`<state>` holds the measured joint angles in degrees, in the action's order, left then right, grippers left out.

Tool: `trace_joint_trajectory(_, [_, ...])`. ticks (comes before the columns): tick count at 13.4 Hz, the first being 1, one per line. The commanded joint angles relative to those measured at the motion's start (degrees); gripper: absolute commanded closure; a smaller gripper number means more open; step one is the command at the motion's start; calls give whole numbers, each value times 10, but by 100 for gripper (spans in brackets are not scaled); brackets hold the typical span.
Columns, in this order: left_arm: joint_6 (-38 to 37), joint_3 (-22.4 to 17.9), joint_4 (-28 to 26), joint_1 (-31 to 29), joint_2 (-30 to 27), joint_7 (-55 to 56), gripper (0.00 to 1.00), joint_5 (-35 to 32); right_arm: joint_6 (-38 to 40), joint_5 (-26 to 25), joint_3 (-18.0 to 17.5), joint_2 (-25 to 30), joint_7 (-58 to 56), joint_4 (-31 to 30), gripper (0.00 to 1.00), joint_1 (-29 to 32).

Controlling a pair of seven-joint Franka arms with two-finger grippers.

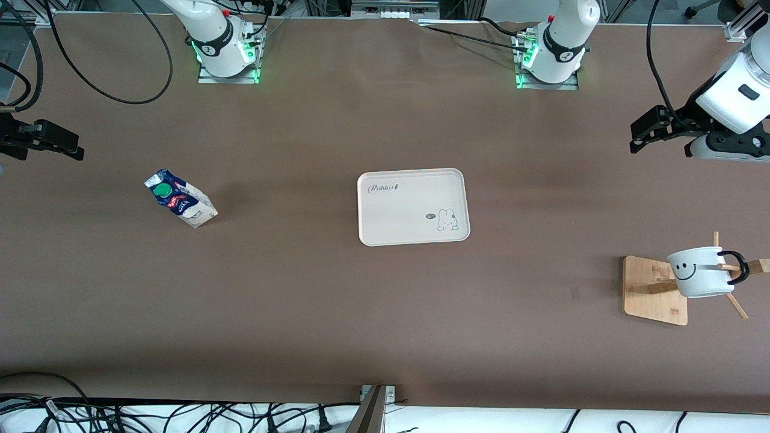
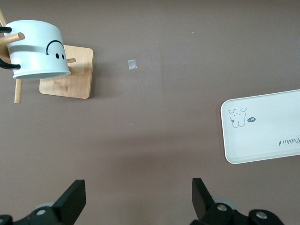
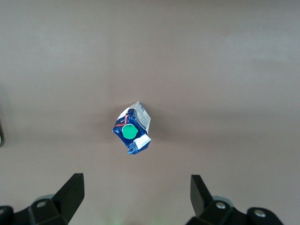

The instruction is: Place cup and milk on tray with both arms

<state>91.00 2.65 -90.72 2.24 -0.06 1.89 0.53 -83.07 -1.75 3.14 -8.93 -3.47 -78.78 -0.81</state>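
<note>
Nothing's on the tray [image 1: 412, 207] mid-table yet: milk [image 1: 180, 198] stands toward the right arm's edge, cup [image 1: 701, 272] hangs on its wooden rack [image 1: 652, 290] near the left arm's front corner. Both the left gripper [image 2: 136, 201] and right gripper [image 3: 133, 199] hover spread wide, empty

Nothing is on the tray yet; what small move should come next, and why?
Probably lower the open right tool toward the milk; it hangs above the carton. The open left tool waits up, the cup hangs on its rack, and the tray lies bare.
</note>
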Motion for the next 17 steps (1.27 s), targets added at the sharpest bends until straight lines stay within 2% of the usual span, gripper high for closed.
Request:
trace_joint_trajectory(1, [-15, 2, 19, 0, 6, -1, 0, -5, -4, 1, 0, -2, 2, 5, 0, 3])
trace_joint_trajectory(17, [-15, 2, 19, 0, 6, -2, 0, -5, -3, 1, -1, -2, -6, 8, 0, 1])
